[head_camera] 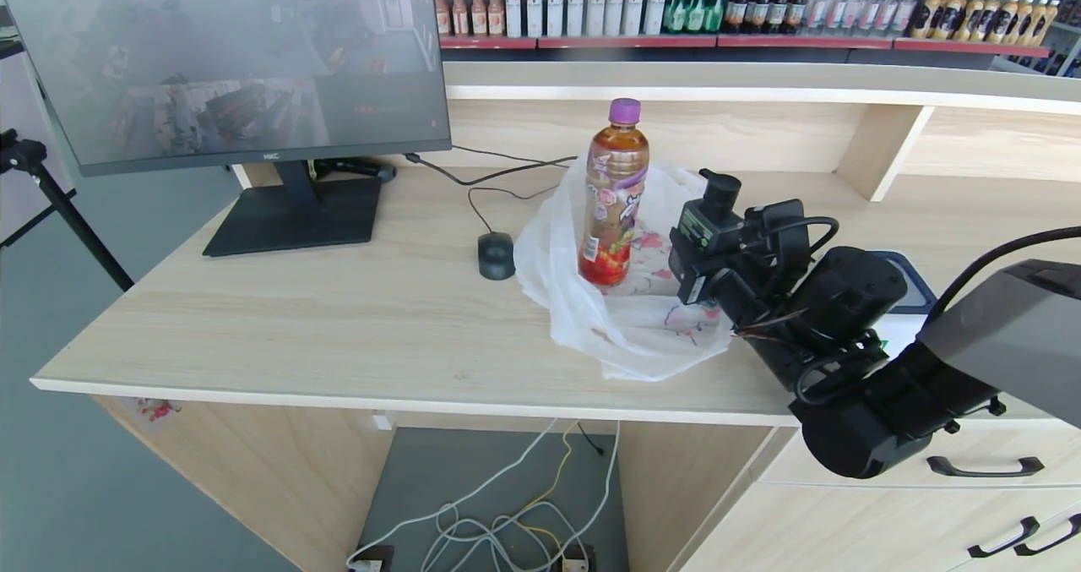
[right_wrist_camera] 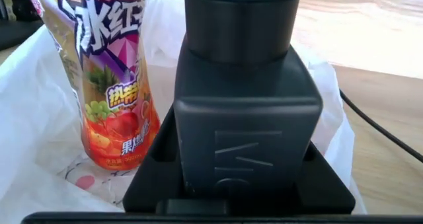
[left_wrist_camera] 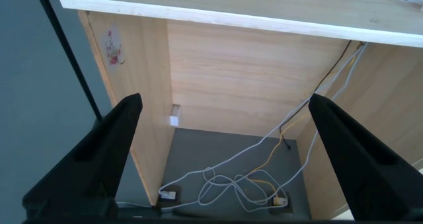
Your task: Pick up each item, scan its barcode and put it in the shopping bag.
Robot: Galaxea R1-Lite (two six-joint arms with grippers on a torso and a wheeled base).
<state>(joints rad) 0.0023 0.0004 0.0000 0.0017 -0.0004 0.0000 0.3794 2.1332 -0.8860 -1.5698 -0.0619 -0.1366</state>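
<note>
A tea bottle (head_camera: 615, 196) with a purple cap stands upright inside the open white shopping bag (head_camera: 642, 327) on the wooden counter (head_camera: 338, 318). My right gripper (head_camera: 719, 258) is shut on a black bottle, held just right of the tea bottle over the bag's edge. In the right wrist view the black bottle is in the foreground, with the tea bottle (right_wrist_camera: 109, 85) and bag (right_wrist_camera: 26, 125) close behind it. My left gripper (left_wrist_camera: 225, 158) hangs open below counter height, facing the space under the desk, nothing between its fingers (left_wrist_camera: 99, 158).
A monitor (head_camera: 228, 57) on a black stand and a mouse (head_camera: 496, 255) sit left of the bag. A blue-rimmed device (head_camera: 919, 289) lies behind my right arm. Cables (left_wrist_camera: 251, 178) trail on the floor under the desk. Drawers (head_camera: 980, 466) are at the right.
</note>
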